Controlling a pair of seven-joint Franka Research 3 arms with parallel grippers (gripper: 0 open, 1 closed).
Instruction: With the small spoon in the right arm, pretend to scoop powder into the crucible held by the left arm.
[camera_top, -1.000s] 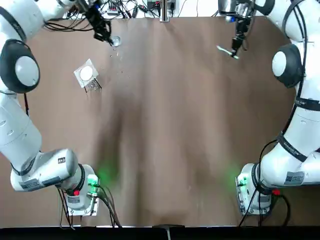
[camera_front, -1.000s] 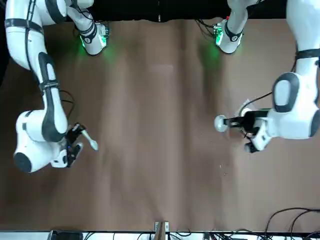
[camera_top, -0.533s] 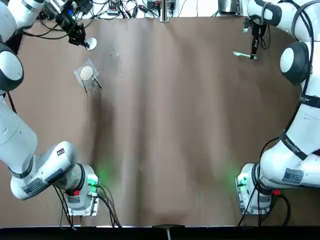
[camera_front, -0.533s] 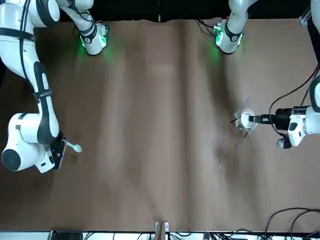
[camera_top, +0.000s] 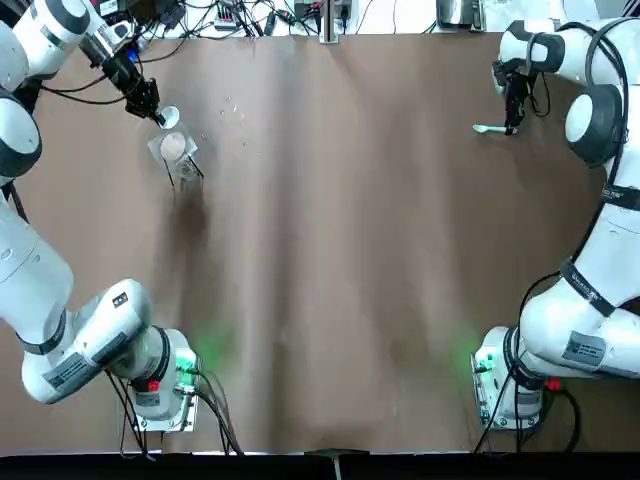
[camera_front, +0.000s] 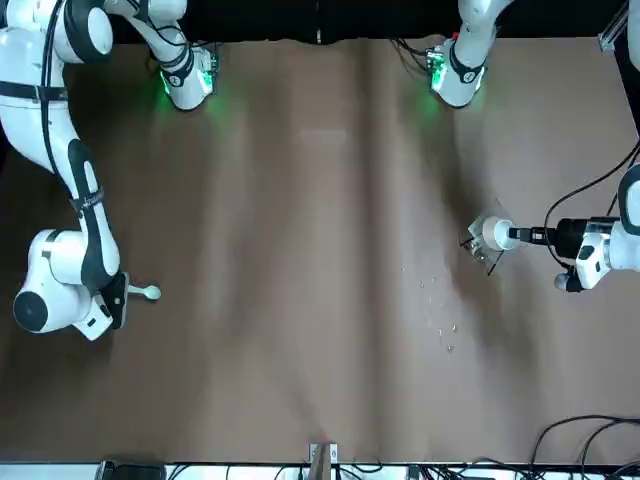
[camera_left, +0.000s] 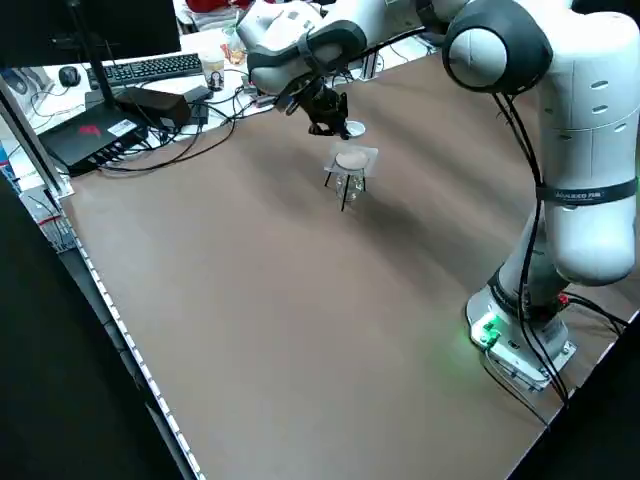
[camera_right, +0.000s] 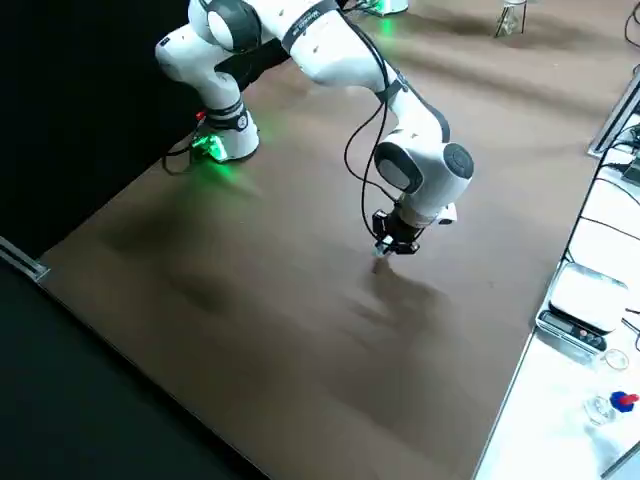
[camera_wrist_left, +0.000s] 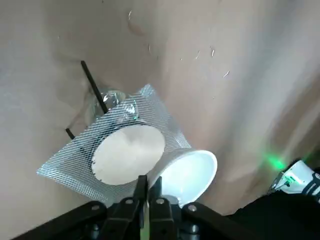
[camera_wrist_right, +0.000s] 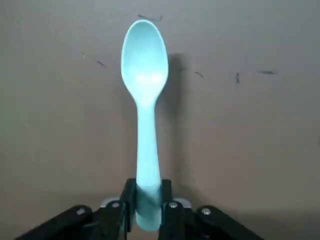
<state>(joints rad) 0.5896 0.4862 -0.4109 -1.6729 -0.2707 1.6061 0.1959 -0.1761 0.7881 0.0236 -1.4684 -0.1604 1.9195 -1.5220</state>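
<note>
The left claw (camera_wrist_left: 145, 190) is pinching the thin rim of a small, smooth white crucible (camera_wrist_left: 189, 171) at the far left of the brown surface (camera_top: 350, 250). The round cup is hanging just beside a square of silvery wire mesh (camera_wrist_left: 75, 160) that has a flat white disc at its centre and is resting on thin dark legs. Well apart, at the far right, the right claw (camera_wrist_right: 146, 202) is gripping the handle end of a small, glossy, pale green spoon (camera_wrist_right: 145, 70). The spoon's oval bowl is pointing away from the fingers, over the surface.
</note>
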